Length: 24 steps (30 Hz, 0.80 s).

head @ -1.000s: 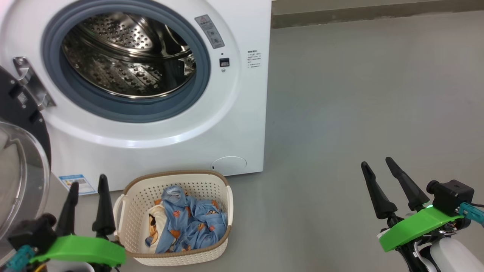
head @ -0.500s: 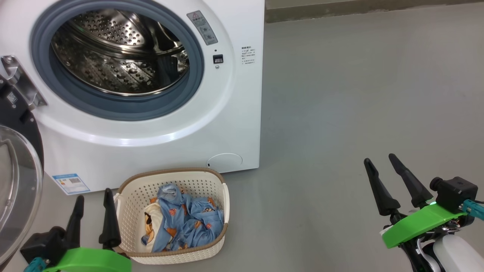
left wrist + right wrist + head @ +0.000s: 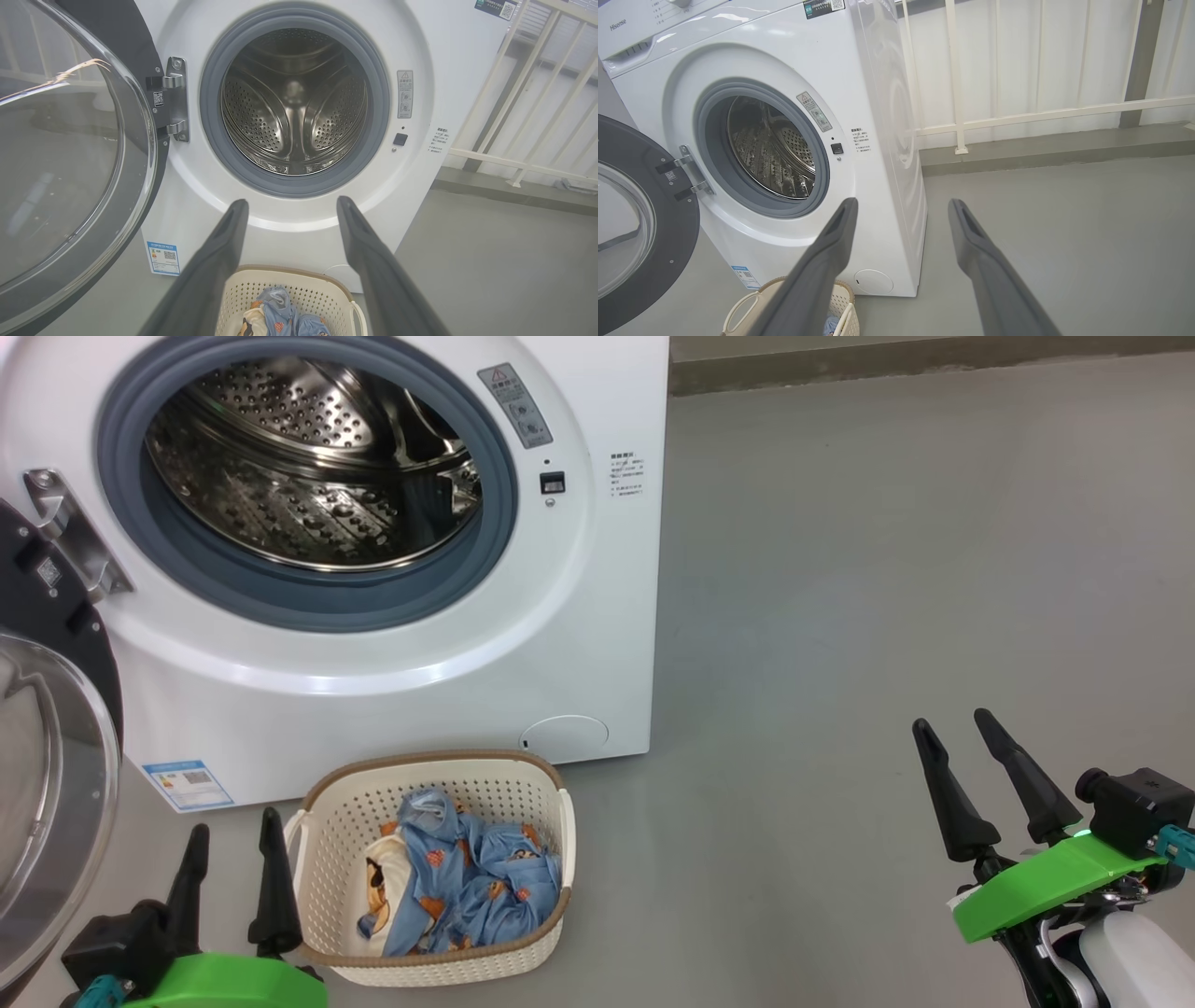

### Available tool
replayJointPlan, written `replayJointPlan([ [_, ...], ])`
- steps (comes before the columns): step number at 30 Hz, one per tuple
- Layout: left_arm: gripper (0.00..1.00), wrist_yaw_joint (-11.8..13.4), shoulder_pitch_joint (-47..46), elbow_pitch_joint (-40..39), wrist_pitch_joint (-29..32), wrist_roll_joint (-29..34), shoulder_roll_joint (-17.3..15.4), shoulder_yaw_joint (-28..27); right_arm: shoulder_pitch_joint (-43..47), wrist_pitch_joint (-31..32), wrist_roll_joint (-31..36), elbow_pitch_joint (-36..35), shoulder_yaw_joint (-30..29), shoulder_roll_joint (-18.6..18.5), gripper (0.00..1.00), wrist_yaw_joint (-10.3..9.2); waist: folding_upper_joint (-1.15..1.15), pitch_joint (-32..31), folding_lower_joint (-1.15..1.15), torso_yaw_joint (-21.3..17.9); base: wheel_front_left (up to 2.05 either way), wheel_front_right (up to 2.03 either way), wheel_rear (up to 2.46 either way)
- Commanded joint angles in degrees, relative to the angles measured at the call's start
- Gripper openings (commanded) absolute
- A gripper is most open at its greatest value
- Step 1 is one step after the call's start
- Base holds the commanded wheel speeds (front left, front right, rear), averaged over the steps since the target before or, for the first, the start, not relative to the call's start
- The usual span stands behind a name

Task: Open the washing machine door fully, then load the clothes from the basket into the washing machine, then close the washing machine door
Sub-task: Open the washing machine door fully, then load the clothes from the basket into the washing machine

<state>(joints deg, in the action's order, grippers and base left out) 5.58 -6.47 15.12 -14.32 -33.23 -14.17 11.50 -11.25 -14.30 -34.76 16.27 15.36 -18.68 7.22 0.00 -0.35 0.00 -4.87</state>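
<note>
My left end effector point(image 3: 233, 823) and right end effector point(image 3: 954, 721) hang spread, empty. The clothes point(image 3: 476, 887) sit in the basket point(image 3: 429, 763) near the washing machine point(image 3: 373, 709). The washing machine door point(image 3: 51, 756), left, seems fully open. Snagging the rim could tip the basket.

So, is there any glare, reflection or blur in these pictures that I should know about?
Head view: even light; a pale glare band on the washing machine below its opening. Left wrist view: reflections lie across the washing machine door glass, and the left tool looks soft, close to the lens. Right wrist view: the machine's glossy side carries wavy reflections beside the white railing.
</note>
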Motion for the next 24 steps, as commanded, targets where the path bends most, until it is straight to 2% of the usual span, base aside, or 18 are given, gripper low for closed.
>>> replayJointPlan([
  [1,1.0,-0.19,-1.32,-1.11,-0.66,0.56,-0.92,-2.26,-1.4,-0.7,0.34,-1.4,0.58,-1.13,1.0,0.26,0.0,-0.01,0.0,0.05,0.0,0.0,0.0],
  [14,1.0,-0.11,-1.17,-0.87,-0.67,2.51,-0.32,-3.27,-1.02,-0.7,0.41,-1.47,0.52,-0.76,1.0,0.26,0.0,0.11,0.0,0.65,0.0,0.0,0.0],
  [18,1.0,-0.79,-1.36,-0.3,-0.67,2.19,-0.26,-2.97,-1.03,-0.7,0.36,-1.42,0.63,-0.78,1.0,0.26,0.0,0.07,0.0,0.84,0.05,-0.05,0.0],
  [24,1.0,-1.13,-1.78,0.06,-0.67,2.23,-0.41,-2.66,-1.01,-0.7,0.3,-1.34,0.84,-0.71,1.0,0.26,0.0,0.04,0.0,1.03,0.59,-0.59,0.0],
])
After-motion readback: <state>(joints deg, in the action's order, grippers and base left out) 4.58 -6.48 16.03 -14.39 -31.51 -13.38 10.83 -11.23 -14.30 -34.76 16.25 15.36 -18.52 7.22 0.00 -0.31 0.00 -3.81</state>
